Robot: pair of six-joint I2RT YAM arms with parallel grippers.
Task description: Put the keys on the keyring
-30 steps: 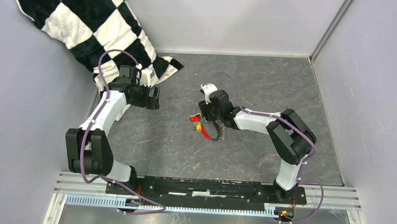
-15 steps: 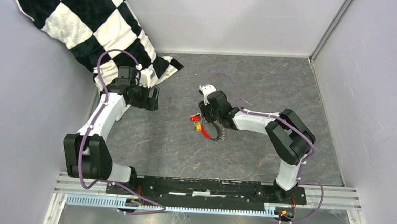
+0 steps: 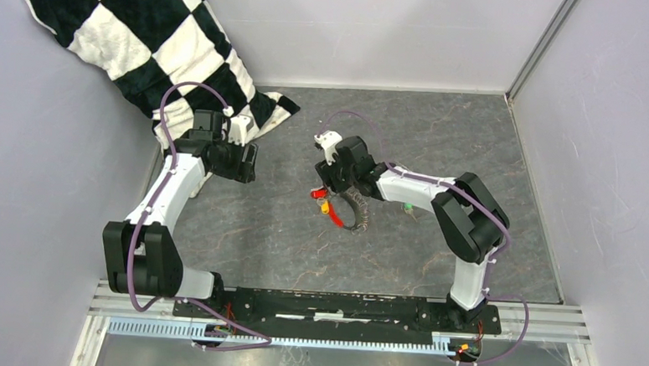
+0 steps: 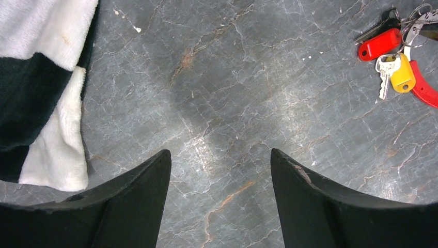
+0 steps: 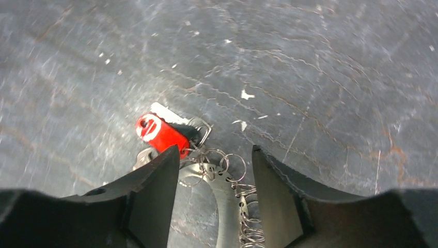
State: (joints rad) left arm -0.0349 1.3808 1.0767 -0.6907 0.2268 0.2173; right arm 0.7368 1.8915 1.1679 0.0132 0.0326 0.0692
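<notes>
The keyring, a curved silver band strung with small wire rings, lies mid-table with a red strap. A red key and a yellow key lie at its left end. A green key lies apart beside the right forearm. My right gripper stands open, its fingers either side of the keyring's band, with the red key just beyond the left fingertip. My left gripper is open over bare table. In its wrist view the red key and yellow key lie far right.
A black-and-white checked cloth lies heaped in the back left corner, its edge close to my left gripper. Grey walls enclose the stone-patterned table on three sides.
The right wrist has shifted a little back and left over the keyring, uncovering the green key by the forearm. The left jaws have narrowed slightly.
</notes>
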